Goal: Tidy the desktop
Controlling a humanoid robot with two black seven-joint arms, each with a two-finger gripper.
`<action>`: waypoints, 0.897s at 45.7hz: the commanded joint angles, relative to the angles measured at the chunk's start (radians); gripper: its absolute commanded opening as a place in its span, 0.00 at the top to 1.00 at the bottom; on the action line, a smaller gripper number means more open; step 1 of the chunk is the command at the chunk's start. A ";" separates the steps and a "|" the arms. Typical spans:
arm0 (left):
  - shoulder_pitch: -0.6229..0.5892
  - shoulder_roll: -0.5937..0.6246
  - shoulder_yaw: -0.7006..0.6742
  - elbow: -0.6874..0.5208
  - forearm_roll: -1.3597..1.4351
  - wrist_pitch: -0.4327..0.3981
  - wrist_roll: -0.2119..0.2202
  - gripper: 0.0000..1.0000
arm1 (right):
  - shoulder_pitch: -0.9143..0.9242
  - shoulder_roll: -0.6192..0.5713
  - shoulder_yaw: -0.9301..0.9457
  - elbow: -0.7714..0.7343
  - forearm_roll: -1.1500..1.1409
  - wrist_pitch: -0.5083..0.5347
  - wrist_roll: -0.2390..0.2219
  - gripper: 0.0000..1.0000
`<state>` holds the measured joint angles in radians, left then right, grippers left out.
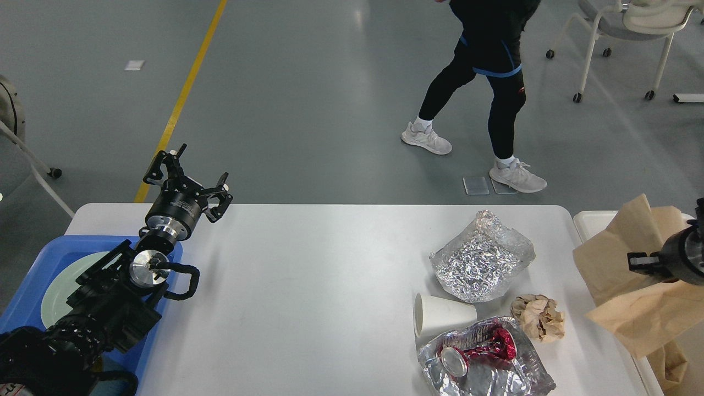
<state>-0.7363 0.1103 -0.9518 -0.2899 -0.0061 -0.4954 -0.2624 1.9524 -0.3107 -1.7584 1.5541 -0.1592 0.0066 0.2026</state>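
The white desktop (319,286) carries litter at its right end: a crumpled foil sheet (483,264), a white paper cup (443,314) on its side, a crushed red can (484,347) lying on more foil (495,379), and a brown paper ball (539,317). My right gripper (641,263) comes in from the right edge, shut on a large brown paper bag (627,286) held up over the table's right end and the cream-white bin (597,223). My left gripper (190,177) is open and empty above the table's far left edge.
A blue tray (33,280) with a pale green plate (63,286) sits at the left end under my left arm. A person (489,82) walks on the floor beyond the table. A wheeled chair (621,33) stands at the far right.
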 commanded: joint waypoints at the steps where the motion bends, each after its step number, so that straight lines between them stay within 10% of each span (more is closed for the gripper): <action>1: 0.000 0.000 -0.001 0.000 0.000 0.000 0.000 0.02 | 0.314 0.008 0.007 0.063 -0.023 0.206 0.049 1.00; 10: 0.000 0.000 0.001 0.000 0.000 0.000 0.000 0.02 | 0.686 0.047 0.111 0.080 -0.022 0.619 0.147 1.00; 16: 0.000 0.000 0.001 0.000 0.000 0.000 0.000 0.02 | 0.764 0.045 0.165 0.109 -0.020 0.699 0.147 1.00; 28: 0.000 0.000 0.001 0.000 0.000 0.000 0.000 0.02 | 0.248 -0.011 -0.094 -0.106 -0.014 0.316 0.138 1.00; 41: 0.000 0.000 -0.001 0.000 0.000 -0.002 0.000 0.02 | -0.692 -0.220 -0.124 -0.895 0.300 -0.033 0.130 1.00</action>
<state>-0.7363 0.1104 -0.9523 -0.2900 -0.0061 -0.4957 -0.2624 1.6534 -0.4819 -1.8914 0.9690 -0.0653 0.0589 0.3342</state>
